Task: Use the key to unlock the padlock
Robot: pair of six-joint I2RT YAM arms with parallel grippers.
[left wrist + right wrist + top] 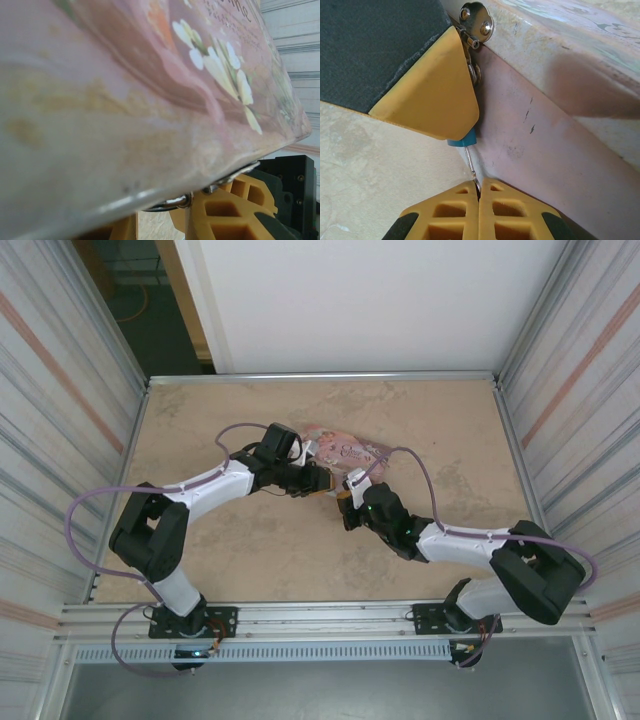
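The padlock (462, 141) shows as a sliver of blue body under a yellow finger (430, 95) of my left gripper, tight against the pink tin's wall (545, 140). My right gripper (479, 187) is shut on the key (470, 157), whose thin shaft runs up into the underside of the blue body. In the left wrist view my left gripper (160, 215) sits under the tin's edge, and the pale shackle (175, 202) shows between its fingers; it is shut on the padlock. From above, my left gripper (318, 483) and right gripper (347, 502) meet at the tin's near side.
The pink illustrated tin (345, 450) lies mid-table, its metal hasp (477, 22) just above the padlock. Its flowered lid (210, 60) looms close over the left wrist camera. Striped walls (570, 390) enclose the beige table (270, 550) on both sides.
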